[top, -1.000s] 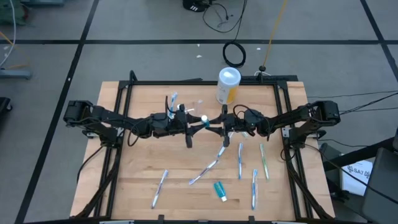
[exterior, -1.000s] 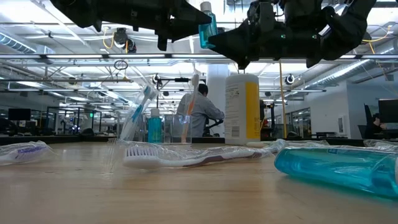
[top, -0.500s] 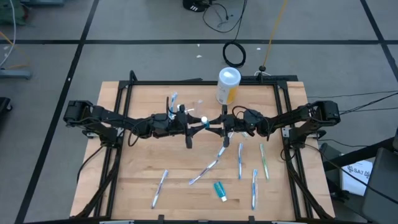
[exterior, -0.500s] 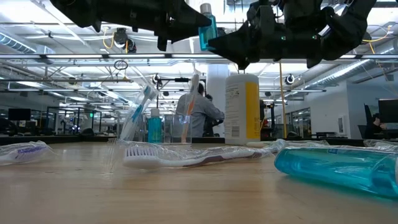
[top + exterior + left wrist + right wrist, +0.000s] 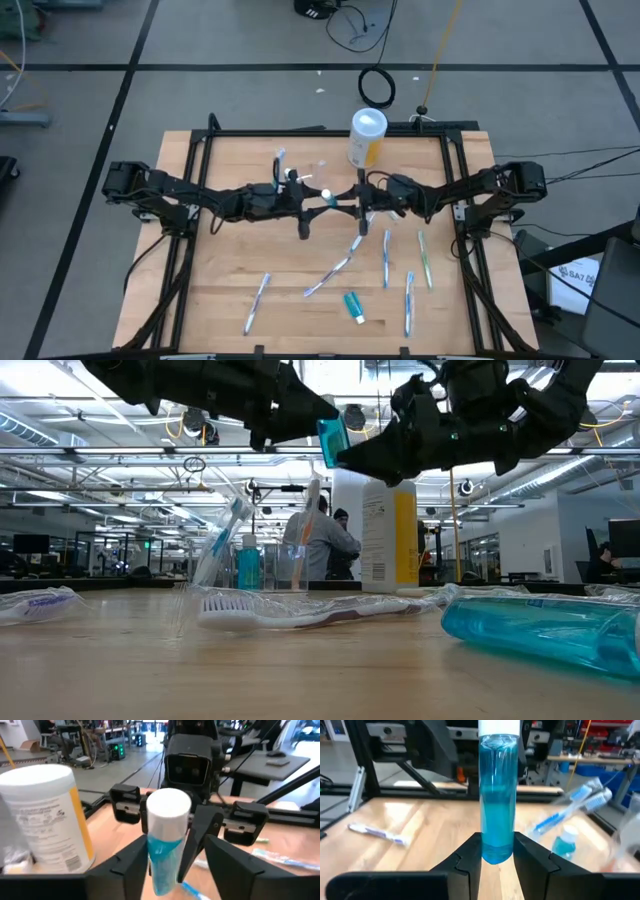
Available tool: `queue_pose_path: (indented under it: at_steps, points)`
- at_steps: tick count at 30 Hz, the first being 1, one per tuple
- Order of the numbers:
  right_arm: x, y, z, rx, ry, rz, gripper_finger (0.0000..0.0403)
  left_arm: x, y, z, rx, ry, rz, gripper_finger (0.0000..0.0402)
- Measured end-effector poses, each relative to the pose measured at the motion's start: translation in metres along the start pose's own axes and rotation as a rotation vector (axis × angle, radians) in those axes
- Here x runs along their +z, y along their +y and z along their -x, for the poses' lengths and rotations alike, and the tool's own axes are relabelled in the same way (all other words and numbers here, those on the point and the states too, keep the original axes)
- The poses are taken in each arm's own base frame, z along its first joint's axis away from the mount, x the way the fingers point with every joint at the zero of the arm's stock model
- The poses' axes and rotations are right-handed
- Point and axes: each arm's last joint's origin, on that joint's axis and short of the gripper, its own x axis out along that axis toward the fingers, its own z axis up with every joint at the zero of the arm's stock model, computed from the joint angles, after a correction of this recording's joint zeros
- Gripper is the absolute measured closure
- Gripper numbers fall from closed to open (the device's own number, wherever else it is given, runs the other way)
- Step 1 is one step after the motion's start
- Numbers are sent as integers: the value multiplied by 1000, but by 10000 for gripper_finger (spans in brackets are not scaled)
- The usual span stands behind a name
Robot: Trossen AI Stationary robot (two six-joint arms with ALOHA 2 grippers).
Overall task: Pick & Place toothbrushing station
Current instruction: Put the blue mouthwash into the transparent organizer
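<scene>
1. The table (image 5: pixel 230 260) is a light wood top inside a black frame, and the yellow canister (image 5: pixel 366 139) with the white lid stands at its far edge. I'll place everything off that canister.
2. Just in front of the canister, both arms meet above the wood. The left gripper (image 5: pixel 322 199) and right gripper (image 5: pixel 352 202) are both on one small teal bottle, held up in the air.
3. The right wrist view shows the right gripper's fingers (image 5: pixel 470 851) clamped on the bottle's bottom end, and the left wrist view shows the left gripper's fingers (image 5: pixel 131 860) opening around the bottle's body.
4. The clear cup (image 5: pixel 268 567) sits left of the canister, with a couple of brushes and a small bottle standing in it.
5. Loose toothbrushes (image 5: pixel 346 262) lie scattered on the wood in front of the canister, plus another teal bottle (image 5: pixel 353 306) near the front edge.
6. The room behind is a big open workshop with ceiling lights, and a person (image 5: pixel 322 543) stands beyond the table.
</scene>
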Motion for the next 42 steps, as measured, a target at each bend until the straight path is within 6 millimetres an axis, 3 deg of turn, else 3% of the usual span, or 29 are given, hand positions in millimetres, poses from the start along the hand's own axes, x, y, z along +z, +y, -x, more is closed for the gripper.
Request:
queue_pose_path:
  at_steps: [7, 18, 25, 34, 42]
  points:
    - [-12, -5, 2, -14, 125, 10, 312, -7, 5, -1, 48, 69, -21, 151]
    - [-15, -3, 2, 45, 153, 30, 312, -9, 13, -2, 15, 101, -25, 148]
    - [-15, -3, 2, 44, 152, 23, 312, -6, 14, -3, -86, 69, -2, 197]
    - [-15, -3, 2, 45, 153, 23, 312, -6, 15, -3, -84, 70, -2, 271]
    - [-16, -3, 2, 44, 153, 21, 312, -6, 15, -3, -78, 70, -3, 286]
